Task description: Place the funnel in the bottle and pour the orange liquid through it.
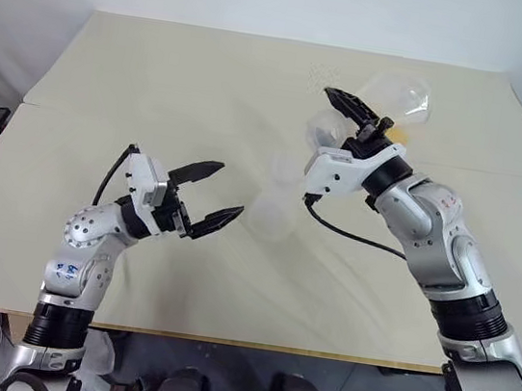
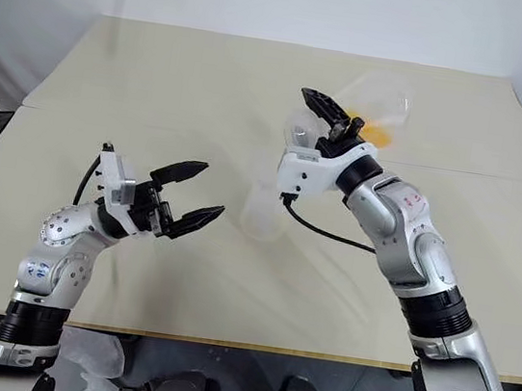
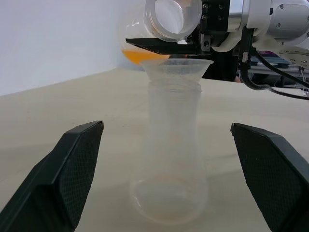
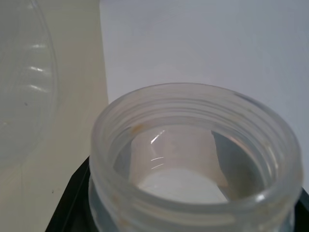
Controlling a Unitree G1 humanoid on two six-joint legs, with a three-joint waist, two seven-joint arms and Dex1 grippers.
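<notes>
1. The bottle [image 3: 169, 154] stands upright on the table [image 1: 161, 75]; it is clear and flask-shaped, with a wide round base and a narrower threaded neck, and looks empty apart from a faint orange tint at the bottom.
2. The funnel [image 3: 176, 67] sits in the bottle's mouth, its flared, nearly invisible cup resting on the rim.
3. A larger clear conical vessel [image 1: 396, 103] is held tipped on its side above the bottle, its open threaded mouth just above the funnel's cup.
4. The orange liquid [image 2: 379, 131] is a small bright pool lying in the low side of that vessel, back from the mouth.
5. The right gripper [image 1: 355, 112] is clamped on the vessel's neck, above and just behind the bottle.
6. The left gripper [image 1: 210, 196] hangs beside the bottle, on the robot's left of it, fingers spread wide and holding nothing; the bottle stands between the two fingertips in the left wrist view, untouched.
</notes>
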